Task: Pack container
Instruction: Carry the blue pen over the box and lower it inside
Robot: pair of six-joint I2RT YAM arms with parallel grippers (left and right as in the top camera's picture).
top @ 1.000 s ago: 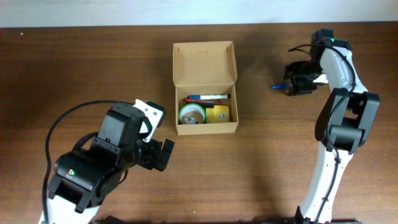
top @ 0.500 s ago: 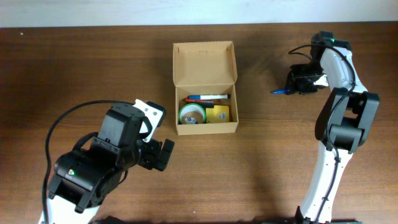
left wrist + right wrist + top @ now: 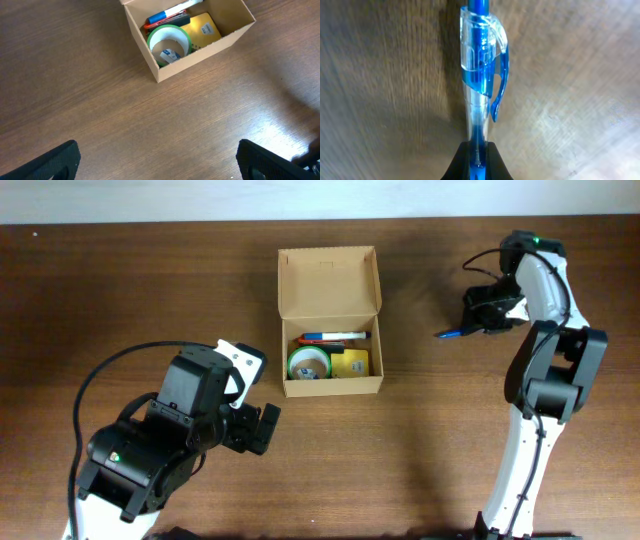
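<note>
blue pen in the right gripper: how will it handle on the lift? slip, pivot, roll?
Likely stiff and light: the blue pen is a slim clear-plastic barrel. The right gripper pinches it near the middle, but it may pivot or slip; the plastic looks glossy. If dropped, its clip should limit rolling.

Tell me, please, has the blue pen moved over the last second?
Yes. The pen, in the right gripper, has shifted slightly down the overhead view, judged against the box.

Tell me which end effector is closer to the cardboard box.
Left. The left end effector, open, sits just off the lower left corner of the cardboard box in the overhead view; the right end effector, shut on a blue pen, is farther off to the box's right.
</note>
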